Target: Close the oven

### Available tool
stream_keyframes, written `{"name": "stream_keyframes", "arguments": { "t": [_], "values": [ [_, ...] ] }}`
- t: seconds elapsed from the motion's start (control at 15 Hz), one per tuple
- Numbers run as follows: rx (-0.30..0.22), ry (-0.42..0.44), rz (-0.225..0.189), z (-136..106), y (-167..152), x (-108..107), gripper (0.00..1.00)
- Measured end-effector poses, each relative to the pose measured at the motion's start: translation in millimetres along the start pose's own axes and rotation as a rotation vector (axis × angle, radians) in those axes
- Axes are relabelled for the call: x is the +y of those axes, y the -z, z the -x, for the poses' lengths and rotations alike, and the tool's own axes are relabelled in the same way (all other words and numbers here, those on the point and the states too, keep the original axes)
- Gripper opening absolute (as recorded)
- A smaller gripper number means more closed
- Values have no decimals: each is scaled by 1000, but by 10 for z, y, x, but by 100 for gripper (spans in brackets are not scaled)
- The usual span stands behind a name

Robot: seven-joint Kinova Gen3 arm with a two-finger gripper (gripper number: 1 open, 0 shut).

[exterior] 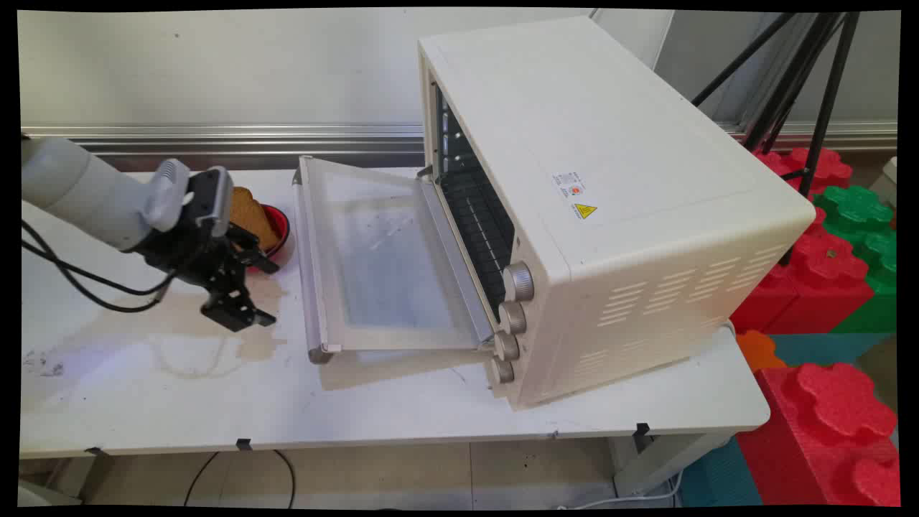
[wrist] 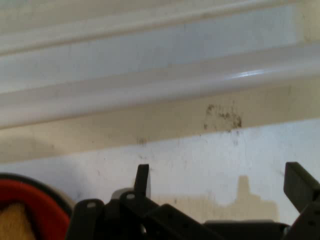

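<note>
Here one black gripper (exterior: 248, 291) hangs wide open and empty just above the white table (exterior: 402, 402), left of the single toaster oven (exterior: 610, 208). Its one glass door (exterior: 380, 258) lies dropped open toward the gripper. Four knobs (exterior: 510, 322) run down the oven's near front. One red bowl (exterior: 278, 231) holding one bread slice (exterior: 253, 212) sits just beyond the gripper.

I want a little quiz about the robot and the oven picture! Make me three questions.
1. True or false: the oven door is open.
2. What colour is the dish holding the toast? A red, B blue, C green.
3. Fill in: the tool hangs over the table, between the dish and the ____.

Key: 1 true. 2 A. 3 door; the tool is open and holds nothing.
</note>
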State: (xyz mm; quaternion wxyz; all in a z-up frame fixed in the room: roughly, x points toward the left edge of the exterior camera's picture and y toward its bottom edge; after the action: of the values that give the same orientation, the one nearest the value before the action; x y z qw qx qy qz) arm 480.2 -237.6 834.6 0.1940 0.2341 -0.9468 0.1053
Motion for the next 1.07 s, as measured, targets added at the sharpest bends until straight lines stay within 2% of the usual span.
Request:
{"name": "stream_keyframes", "arguments": {
  "t": [0.47, 0.53, 1.07],
  "values": [
    [26, 37, -10, -123, -311, 8, 100],
    [28, 41, -12, -135, -343, 12, 0],
    [55, 66, -28, -212, -468, 48, 0]
  ]
}}
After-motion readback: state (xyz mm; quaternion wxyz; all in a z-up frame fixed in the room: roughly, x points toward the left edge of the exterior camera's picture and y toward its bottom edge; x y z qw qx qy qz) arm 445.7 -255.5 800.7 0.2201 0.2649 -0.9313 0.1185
